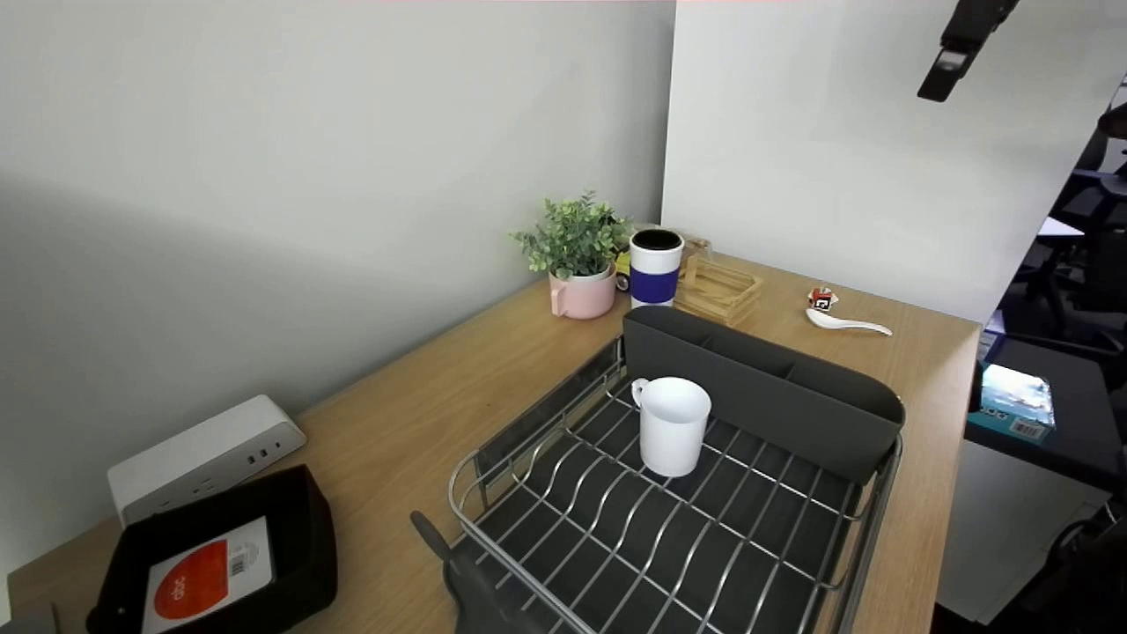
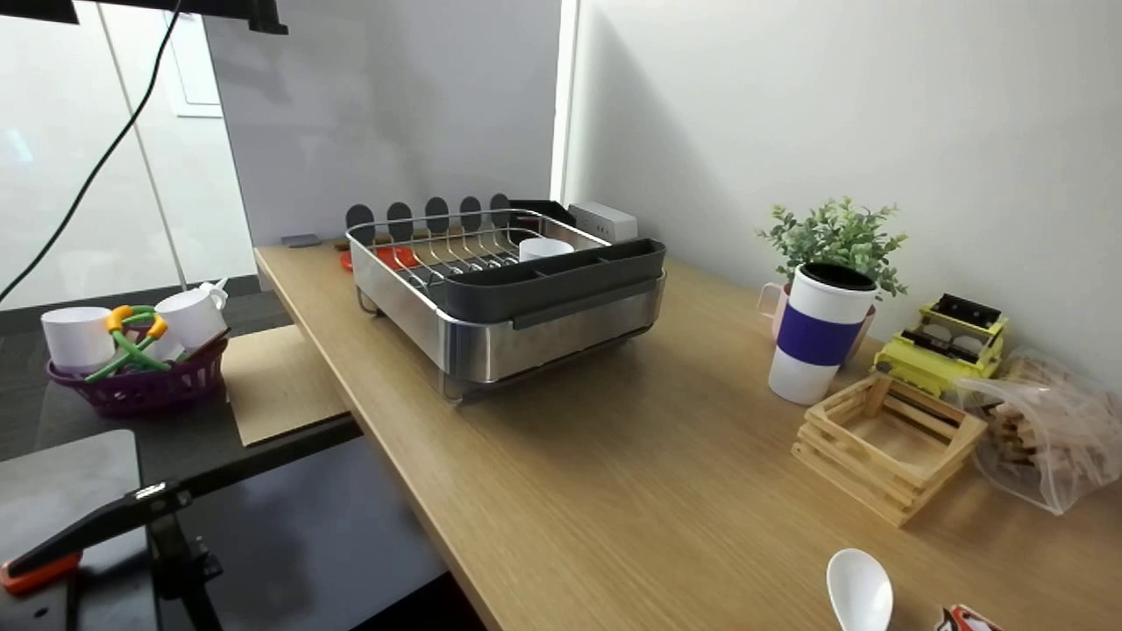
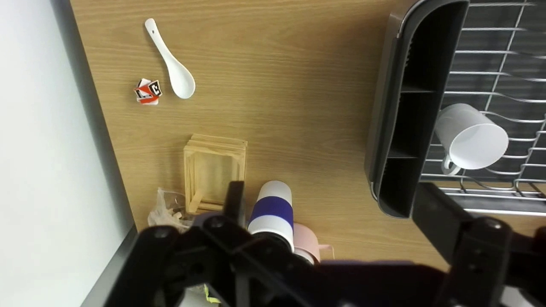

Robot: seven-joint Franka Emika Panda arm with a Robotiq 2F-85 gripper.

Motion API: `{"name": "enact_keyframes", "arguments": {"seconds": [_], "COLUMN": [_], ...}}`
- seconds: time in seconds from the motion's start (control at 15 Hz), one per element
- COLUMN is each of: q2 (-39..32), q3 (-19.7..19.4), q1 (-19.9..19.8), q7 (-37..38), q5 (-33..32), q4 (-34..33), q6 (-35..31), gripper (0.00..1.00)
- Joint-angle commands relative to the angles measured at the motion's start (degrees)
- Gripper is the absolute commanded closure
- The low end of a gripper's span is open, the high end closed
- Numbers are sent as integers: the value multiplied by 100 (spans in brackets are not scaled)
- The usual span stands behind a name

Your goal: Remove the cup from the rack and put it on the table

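In your rack (image 2: 570,337), built of thin metal wires over a dark grey tray, you have one smooth white cup (image 1: 673,427), roughly cylindrical with a small looped handle. It stands mouth up on the wires, just beside the dark grey caddy (image 1: 757,396), where you can count three compartments. Five flat, round-topped dark prongs (image 2: 436,215) rise at the rack's far end in an exterior view. Your bench (image 2: 561,491) is smooth light-brown wood with fine grain. On it you find one glossy white spoon (image 3: 182,81), one slatted wooden crate (image 2: 855,464), one white tumbler (image 2: 820,333) with a purple-blue band, and one leafy plant (image 1: 577,238) in a pink mug (image 1: 585,299). Your tool (image 3: 331,187) is spread wide, its two dark fingers (image 3: 234,200) well apart. In the wrist view, the cup lies outside the gap, beyond the right-hand fingertip and well below the tool.
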State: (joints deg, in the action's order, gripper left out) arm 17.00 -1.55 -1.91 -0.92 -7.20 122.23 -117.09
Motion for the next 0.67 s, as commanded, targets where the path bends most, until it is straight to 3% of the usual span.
{"name": "enact_keyframes", "arguments": {"seconds": [0.0,0.6], "q2": [-377,-836], "q3": [89,301], "q1": [73,276], "q7": [-168,-281], "q5": [-102,-294], "q4": [-456,-1003], "q6": [202,642], "gripper": [0,0]}}
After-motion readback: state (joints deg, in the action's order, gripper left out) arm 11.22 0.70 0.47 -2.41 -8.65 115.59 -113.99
